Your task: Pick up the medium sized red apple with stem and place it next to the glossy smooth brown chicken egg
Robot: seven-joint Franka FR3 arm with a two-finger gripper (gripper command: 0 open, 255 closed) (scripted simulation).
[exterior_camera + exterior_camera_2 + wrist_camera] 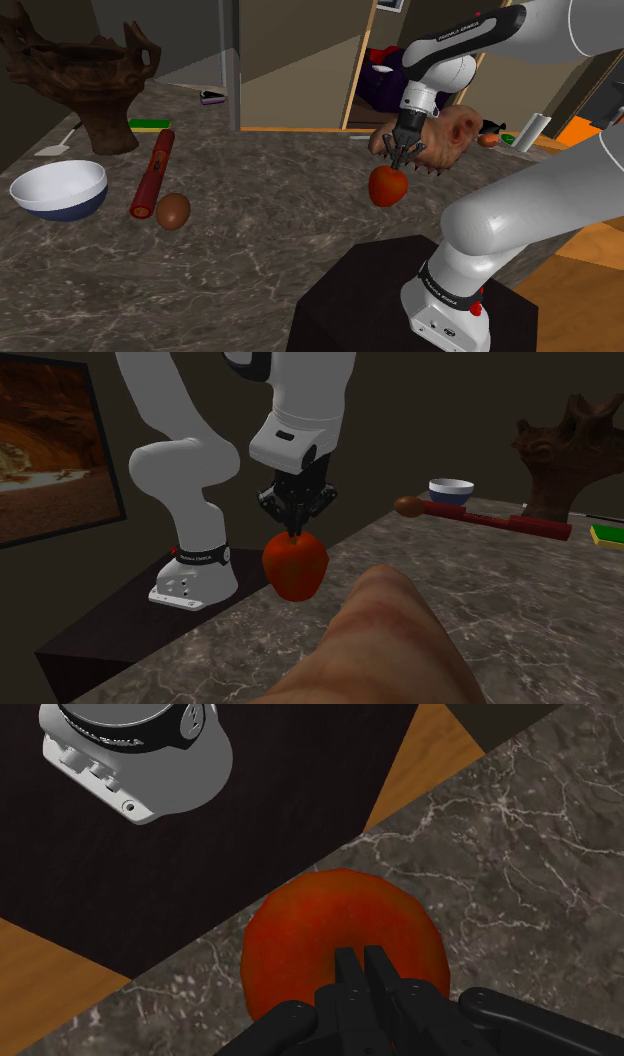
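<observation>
Round red apple hangs under black two-finger gripper, over near edge of dark marbled counter beside black box stand. Fingers nearly shut, pinching apple at top, likely by stem: grip suits carry. Glossy brown egg well apart, just beside dark-red cylinder, near white-and-blue bowl. Stem hidden between fingers; gap under apple hard to judge.

place: home | marbled counter | bowl | framed picture on wall
</observation>
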